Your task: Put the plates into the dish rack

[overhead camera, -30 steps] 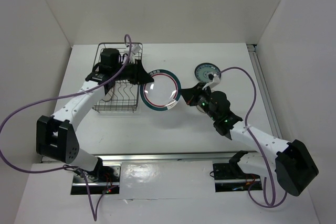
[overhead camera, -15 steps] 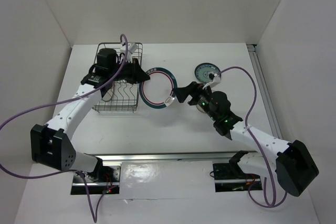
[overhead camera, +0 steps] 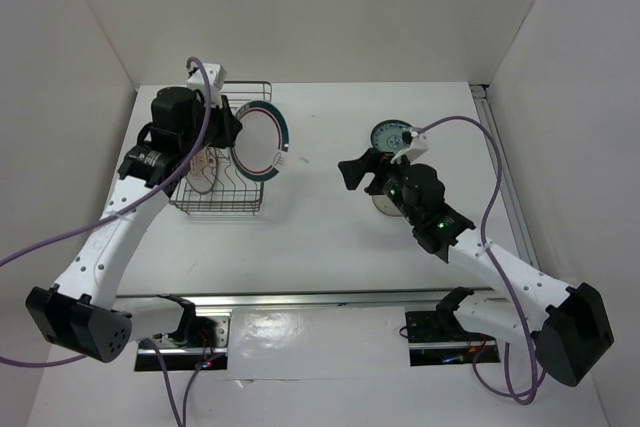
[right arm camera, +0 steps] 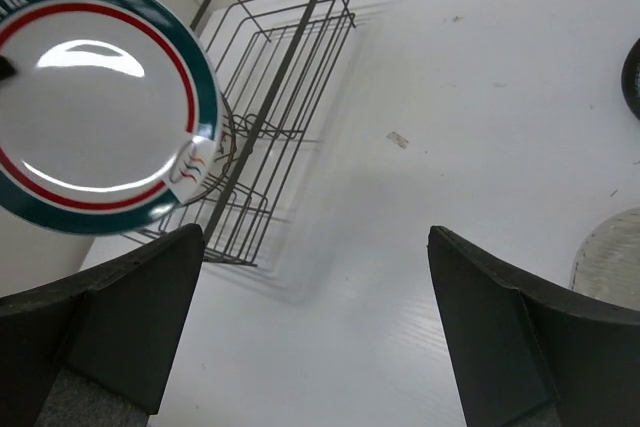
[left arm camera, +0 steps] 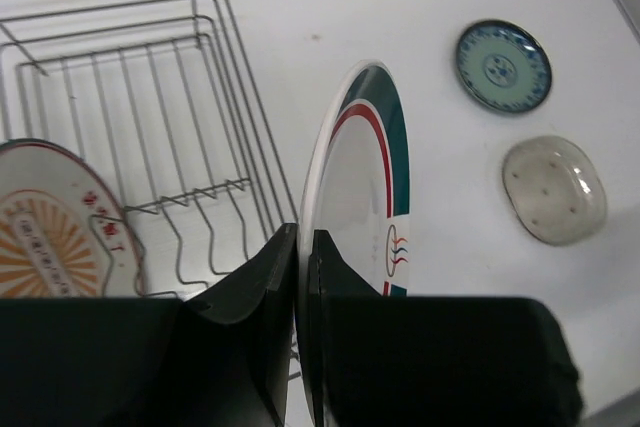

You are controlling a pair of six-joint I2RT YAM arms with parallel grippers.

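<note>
The left pincer (left arm camera: 297, 282) is gripping the white plate with the dark-green-and-red rim (left arm camera: 365, 202), its two fingers pressed together on the plate's upper edge. The plate is standing on edge, nearly upright, with its face turned toward 3 o'clock in the top view. It is hanging in the air along the 3 o'clock wall of the dish rack (overhead camera: 222, 211), near the rack's far corner, and it is not sitting between the prongs.

The rack is resting on the white desk (overhead camera: 330, 242) at about 10 o'clock from the desk's middle. Inside it, the white plate with the orange sunburst (left arm camera: 55, 247) is leaning on edge at the 9 o'clock side, and the prongs beside it are standing bare.

The right pincer (overhead camera: 352, 172) is hovering over open desk, well apart from the rack and at 3 o'clock of it. Its fingers are spread wide, gripping nothing, and pointing toward 9 o'clock.

The dark teal patterned plate (overhead camera: 392, 135) is lying flat on the desk at about 1 o'clock from the right pincer. The plain translucent grey plate (left arm camera: 553, 190) is lying flat just at 6 o'clock of the teal one, the two close but apart. In the top view the right arm is covering most of the grey plate.
</note>
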